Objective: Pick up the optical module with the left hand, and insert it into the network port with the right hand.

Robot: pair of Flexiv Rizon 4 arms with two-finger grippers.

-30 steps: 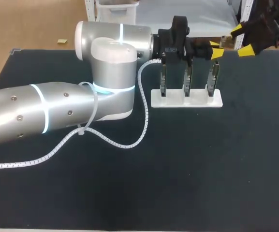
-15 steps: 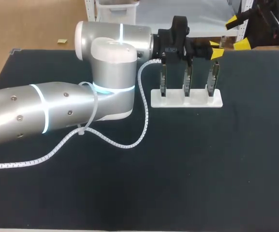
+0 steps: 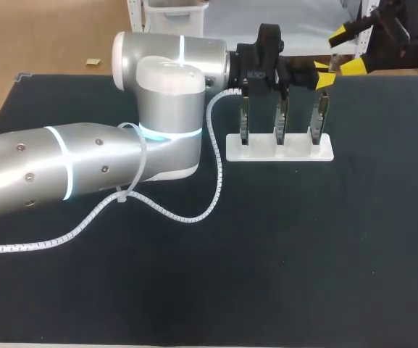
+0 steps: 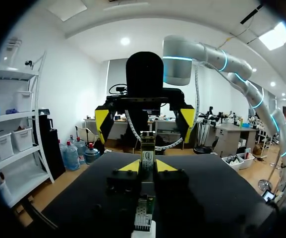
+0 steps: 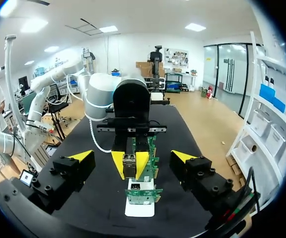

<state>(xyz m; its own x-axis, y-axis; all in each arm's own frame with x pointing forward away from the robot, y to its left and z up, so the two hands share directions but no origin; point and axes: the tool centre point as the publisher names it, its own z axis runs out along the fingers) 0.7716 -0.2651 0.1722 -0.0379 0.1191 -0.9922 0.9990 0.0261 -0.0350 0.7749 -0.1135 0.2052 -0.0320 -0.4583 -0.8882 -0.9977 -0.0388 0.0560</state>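
Three upright circuit boards with network ports [image 3: 281,119] stand in a white rack [image 3: 279,148] at the table's far middle. My left gripper [image 3: 324,75] hovers over the rightmost board, shut on the small metal optical module [image 4: 146,148], which sticks out past its yellow tips. In the right wrist view the left gripper [image 5: 130,163] holds the module [image 5: 129,168] just above the boards [image 5: 142,194]. My right gripper [image 3: 346,49] hangs wide open beyond the table's far edge, facing the left gripper, a short gap from the module. It also fills the left wrist view as the right gripper [image 4: 144,121].
The left arm's thick silver body [image 3: 158,109] and its white spiral cable [image 3: 194,214] lie across the left half of the dark mat [image 3: 303,254]. The rack is the only fixture on the mat.
My right gripper has drifted left and slightly farther back, closing on the left gripper's tip. The left arm and the module have stayed still.
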